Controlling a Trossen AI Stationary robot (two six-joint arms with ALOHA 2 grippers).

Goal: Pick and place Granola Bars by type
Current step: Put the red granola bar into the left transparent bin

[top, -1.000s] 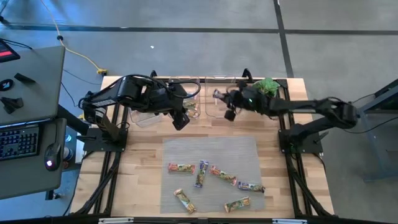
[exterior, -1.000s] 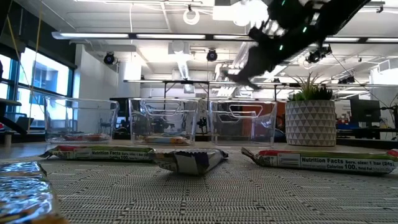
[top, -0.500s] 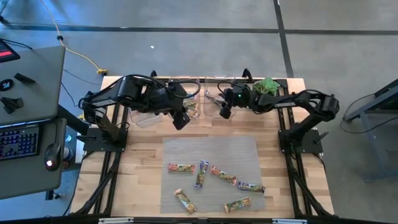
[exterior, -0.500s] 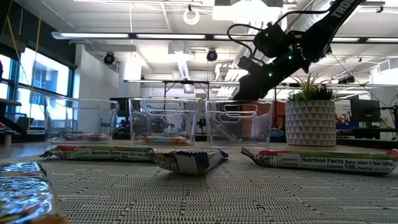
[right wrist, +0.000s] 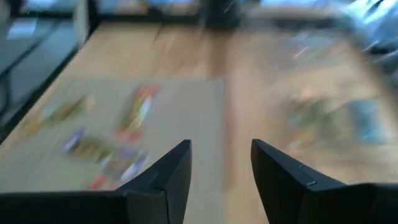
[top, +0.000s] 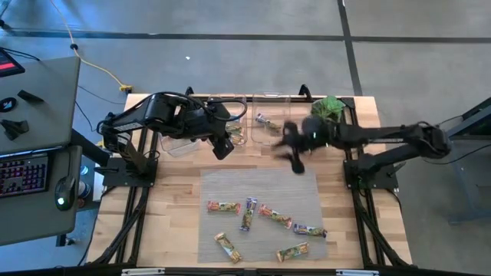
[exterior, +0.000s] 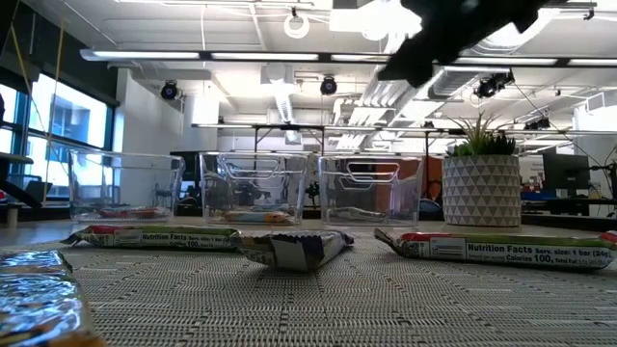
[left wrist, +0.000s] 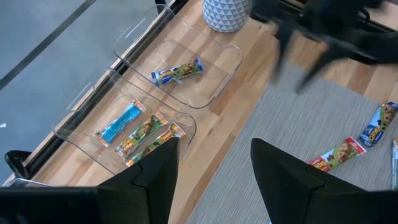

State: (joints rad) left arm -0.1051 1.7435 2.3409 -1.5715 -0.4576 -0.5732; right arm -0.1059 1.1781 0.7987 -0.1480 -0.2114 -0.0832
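Observation:
Several wrapped granola bars lie flat on the grey mat (top: pixel 259 215), among them a green-orange bar (top: pixel 223 206), a blue one (top: pixel 248 213) and a purple one (top: pixel 309 230). Three clear bins stand along the far edge. The right bin holds one bar (top: pixel 267 121), also seen in the left wrist view as a blue-green bar (left wrist: pixel 178 70). The middle bin holds a blue bar (left wrist: pixel 119 122) and green-orange bars (left wrist: pixel 146 134). My right gripper (top: pixel 295 157) is open, blurred, above the mat's far edge, holding nothing (right wrist: pixel 221 162). My left gripper (top: pixel 222 147) hovers open by the middle bin (left wrist: pixel 214 168).
A potted plant (top: pixel 328 106) in a white patterned pot (exterior: pixel 482 188) stands at the far right corner beside the bins. In the low view, bars (exterior: pixel 154 234) (exterior: pixel 492 248) lie in front of the bins (exterior: pixel 255 188). A desk with a keyboard (top: pixel 23 172) stands left of the table.
My right gripper dipped over the right bin, then swung up and toward the near edge, out over the mat's far edge. A bar that was not in the right bin before now lies on its floor. The left arm kept still.

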